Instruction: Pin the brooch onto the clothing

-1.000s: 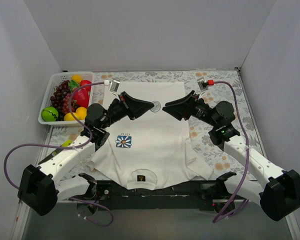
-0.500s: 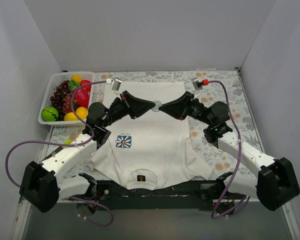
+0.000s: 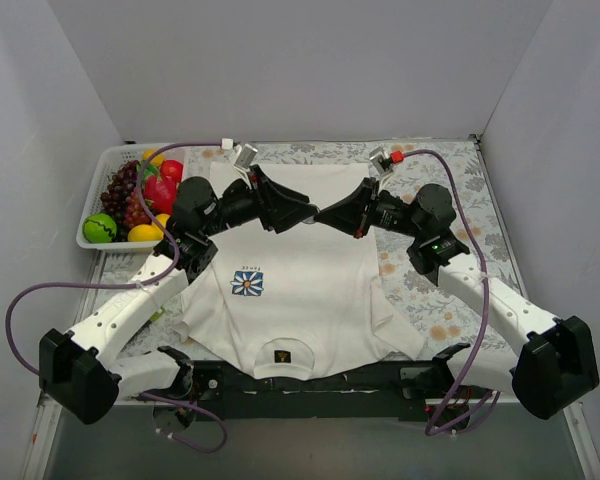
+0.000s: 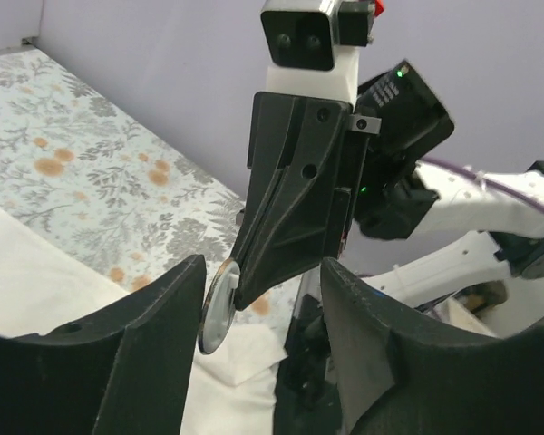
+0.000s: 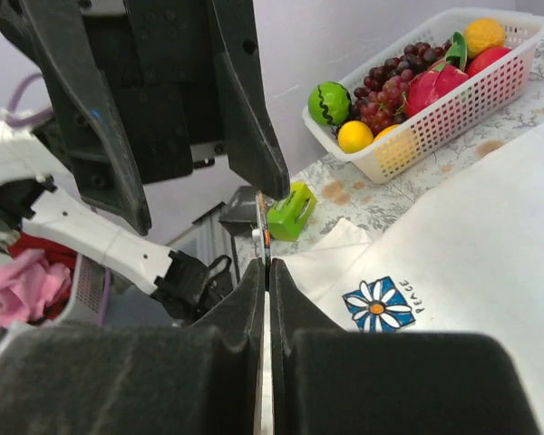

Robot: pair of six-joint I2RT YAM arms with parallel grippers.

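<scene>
Clothing [image 3: 310, 280] lies flat, collar twd arm bases, flower print [image 3: 247, 283] on chest. Fruit basket [image 5: 453, 116] at far left. L gripper [image 3: 302, 213] jaws wide apart, straddling tip of R gripper [image 3: 325, 215], which is pinched tight on brooch [image 4: 219, 306]. Brooch edge-up above shirt's far half, inside L's gap, close to one side; contact unclear.

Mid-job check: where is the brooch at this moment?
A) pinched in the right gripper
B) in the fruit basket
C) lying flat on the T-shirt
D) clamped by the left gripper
A: the right gripper is shut on the brooch, which it holds on edge, while the left gripper is open, with a finger on either side of it.
</scene>
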